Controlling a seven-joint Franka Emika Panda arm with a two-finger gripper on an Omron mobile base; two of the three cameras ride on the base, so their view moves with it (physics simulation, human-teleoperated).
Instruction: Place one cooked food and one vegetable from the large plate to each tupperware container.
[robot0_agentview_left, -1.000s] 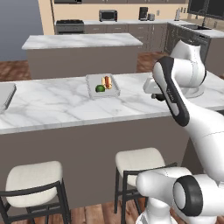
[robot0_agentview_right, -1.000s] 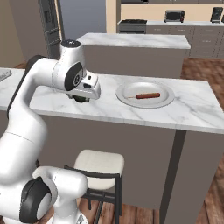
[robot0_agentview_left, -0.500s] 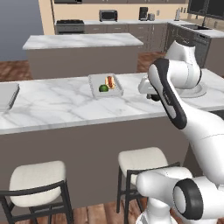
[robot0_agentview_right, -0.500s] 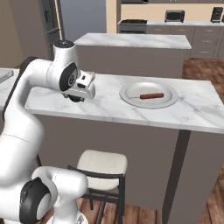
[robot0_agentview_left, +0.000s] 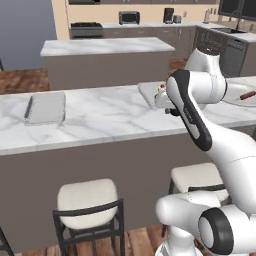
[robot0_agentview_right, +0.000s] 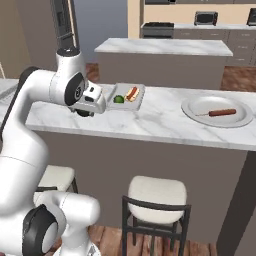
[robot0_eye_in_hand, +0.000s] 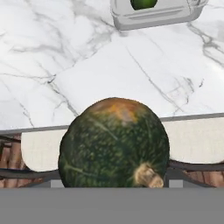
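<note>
So the gripper (robot0_agentview_right: 89, 111) has its jaws clamped on a dark green round squash (robot0_eye_in_hand: 114, 143), carried above the white marble counter (robot0_agentview_left: 100, 117) edge, presumably heading for the unfilled pale grey rectangular tray (robot0_agentview_left: 46, 107); the other tray (robot0_agentview_right: 128, 96) already holds its pair, and the wide round pale plate (robot0_agentview_right: 217, 111) keeps one sausage (robot0_agentview_right: 222, 112).

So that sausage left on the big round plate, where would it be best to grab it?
Across its middle, coming straight down from above. The sausage lies flat on the large plate, long and thin, so closing across its narrow width at the midpoint should keep it balanced. The low rim makes a side approach awkward. The end effector would probably first have to set down the green squash it holds.
</note>
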